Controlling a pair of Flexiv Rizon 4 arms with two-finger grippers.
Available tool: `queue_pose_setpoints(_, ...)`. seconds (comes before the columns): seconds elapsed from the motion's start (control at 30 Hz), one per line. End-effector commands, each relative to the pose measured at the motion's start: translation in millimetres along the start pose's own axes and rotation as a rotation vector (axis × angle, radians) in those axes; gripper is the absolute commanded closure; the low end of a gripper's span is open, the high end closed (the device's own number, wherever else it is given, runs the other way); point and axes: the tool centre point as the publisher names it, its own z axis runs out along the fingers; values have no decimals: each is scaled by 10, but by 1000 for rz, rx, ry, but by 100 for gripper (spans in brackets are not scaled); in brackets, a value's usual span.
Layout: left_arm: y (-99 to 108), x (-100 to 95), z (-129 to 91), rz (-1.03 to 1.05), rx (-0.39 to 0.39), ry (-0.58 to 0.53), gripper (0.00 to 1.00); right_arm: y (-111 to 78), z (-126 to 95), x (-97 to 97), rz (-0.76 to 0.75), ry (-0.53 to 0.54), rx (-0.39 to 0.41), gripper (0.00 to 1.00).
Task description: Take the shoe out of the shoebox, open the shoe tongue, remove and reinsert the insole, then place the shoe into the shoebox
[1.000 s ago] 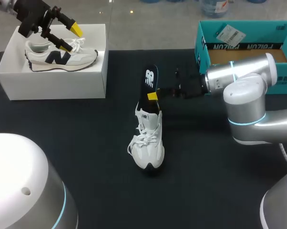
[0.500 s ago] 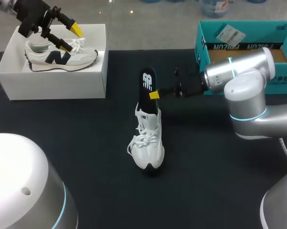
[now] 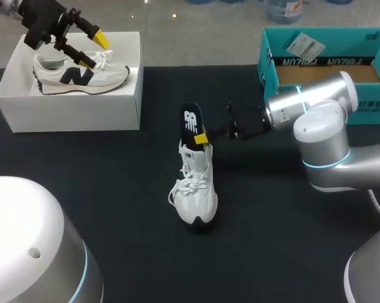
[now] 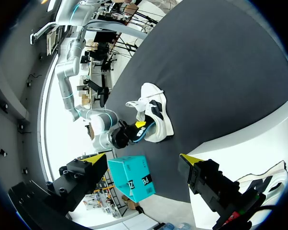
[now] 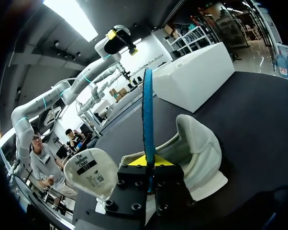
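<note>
The shoe [image 3: 195, 189] stands on its sole near the middle of the dark table [image 3: 114, 189], toe toward the robot and heel toward the far edge. It is a white low-top trainer with white laces in loose loops, a white midsole and a dark patch under the toe. In the right wrist view its tongue [image 5: 94, 172] is folded forward, showing a printed label on the underside, and the padded heel collar stands open beside the fingers. The insole [image 3: 190, 120] rises from the heel opening, nearly upright. It is black with a white logo on top, and edge-on from the wrist it shows a thin blue band. How deep its lower end sits in the shoe cannot be told. The right gripper [image 3: 201, 138] is clamped on the insole just above the collar, one yellow tip on each face. The left gripper [image 3: 92, 49] hangs with its fingers spread wide and nothing between them over the white box [image 3: 70, 107] at the far left corner, where a second shoe [image 3: 79, 72] — white with a dark logo on its side — lies. The teal shoebox [image 3: 322, 63] sits open at the far right, behind the right arm.
</note>
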Motion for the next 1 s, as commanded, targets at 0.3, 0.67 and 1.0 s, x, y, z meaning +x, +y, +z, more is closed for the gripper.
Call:
queue_pose_setpoints(0.3, 3, 4, -6, 1, 2, 2, 0, 325, -96, -20, -78, -48, 14, 53)
queue_pose_setpoints(0.67, 3, 4, -6, 1, 2, 2, 0, 315, -33, -165, -80, -42, 22, 100)
queue_pose_setpoints(1.0, 3, 4, -6, 1, 2, 2, 0, 78, 104, -48, -24, -18, 24, 100)
